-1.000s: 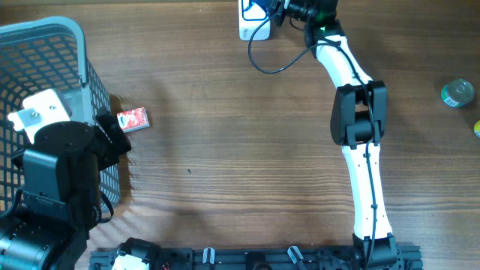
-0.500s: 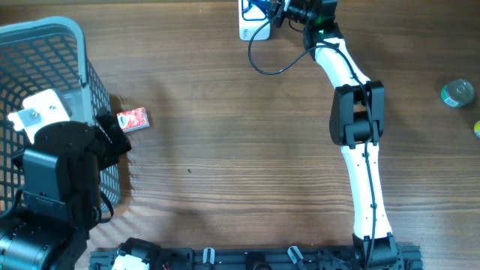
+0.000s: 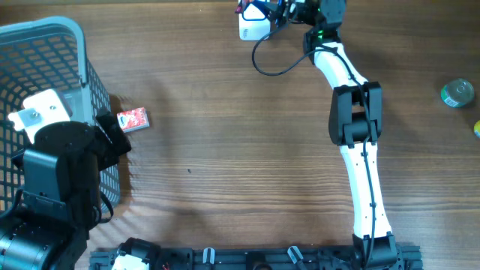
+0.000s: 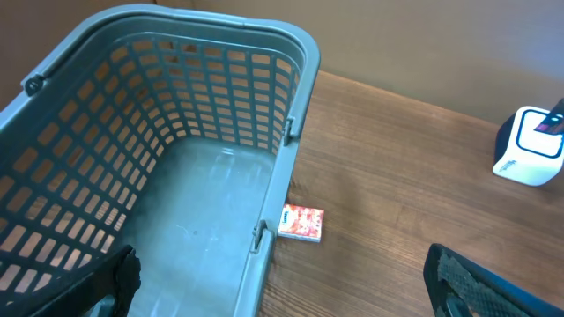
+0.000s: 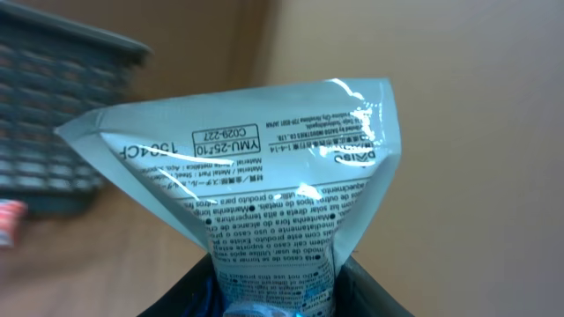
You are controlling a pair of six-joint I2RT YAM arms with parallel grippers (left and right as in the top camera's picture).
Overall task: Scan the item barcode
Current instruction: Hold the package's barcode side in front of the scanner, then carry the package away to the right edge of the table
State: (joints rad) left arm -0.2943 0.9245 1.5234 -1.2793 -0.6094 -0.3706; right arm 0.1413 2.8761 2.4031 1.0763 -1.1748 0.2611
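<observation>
**Two arms out, one pouch up at the scanner**

One arm did all the work here. The right gripper [image 5: 273, 298] was clenched on the bottom of a silvery pouch [image 5: 256, 176], and its dark fingers [image 5: 357, 283] pinched it from both sides. The pouch stood up out of the jaws, its printed back facing the wrist camera, lines of small text and a boxed code plain to read.

From overhead, that arm reached right up to the far edge of the bench [image 3: 225, 150]. There it held the pouch [image 3: 250, 8] at the white scanner [image 3: 253, 28], too close to tell if they touched. A black cable [image 3: 271, 67] looped from the gripper back to its own arm above the wood.

Over at the left edge, the left gripper [image 4: 282, 298] hung above the grey-blue basket [image 4: 300, 53], jaws released and spread wide, nothing between them. A small red packet [image 4: 301, 222] lay flat on the bench just outside the basket wall. Off at the right edge sat a tin [image 3: 457, 92].
</observation>
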